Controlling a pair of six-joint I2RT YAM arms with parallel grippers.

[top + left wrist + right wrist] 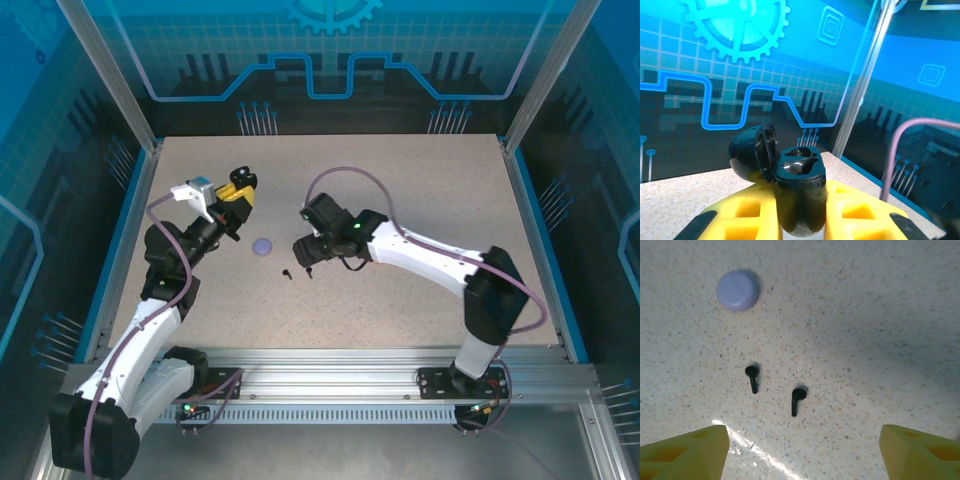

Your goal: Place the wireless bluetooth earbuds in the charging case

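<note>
While the left tool [238, 193] clamps the black case [797, 195], lid [752, 152] swung open and wells empty, the right tool [802, 452] hangs spread wide, gripping nothing, over a black earbud [753, 377] and a second earbud [797, 400] lying just apart on the bench [865, 315]. Closed purple case [737, 290] sits farther off. Open bench all round the buds.
</note>
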